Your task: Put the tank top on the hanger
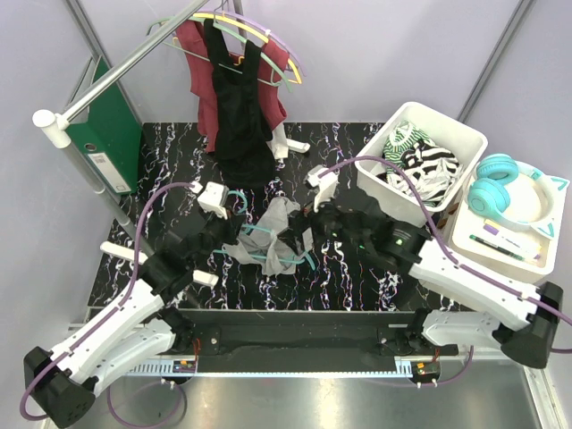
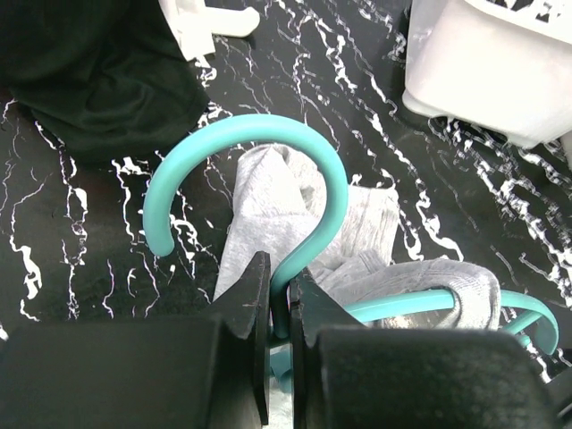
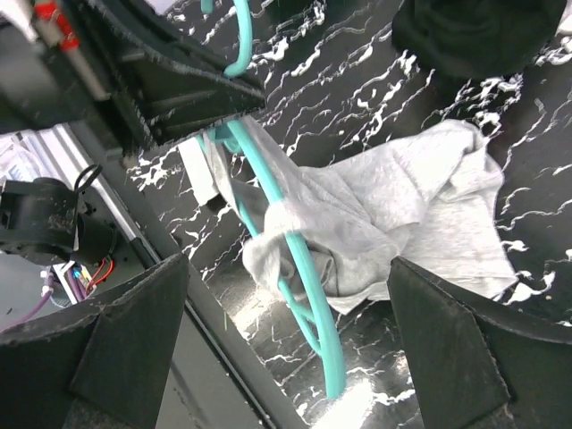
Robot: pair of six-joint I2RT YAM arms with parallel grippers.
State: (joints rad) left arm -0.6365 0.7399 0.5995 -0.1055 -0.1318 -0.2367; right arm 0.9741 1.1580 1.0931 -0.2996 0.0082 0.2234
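Observation:
The teal hanger [image 1: 284, 253] is held up above the black marbled table with the light grey tank top [image 1: 273, 231] bunched over its arms. My left gripper [image 1: 225, 221] is shut on the hanger's neck just below the hook. In the left wrist view the neck [image 2: 280, 299] sits pinched between the jaws, the hook [image 2: 253, 132] curves above, and the tank top [image 2: 268, 201] lies behind. My right gripper [image 1: 308, 225] is open and empty, hovering over the tank top [image 3: 407, 201] and one hanger arm [image 3: 304, 273]; its fingers [image 3: 116, 353] stand wide apart.
A black top [image 1: 237, 98] and a maroon top [image 1: 201, 80] hang on yellow and purple hangers from a rail at the back. A white bin [image 1: 447, 125] of striped clothes stands at the right, with teal headphones [image 1: 500, 183] on a tray. A green binder [image 1: 112, 134] stands at the left.

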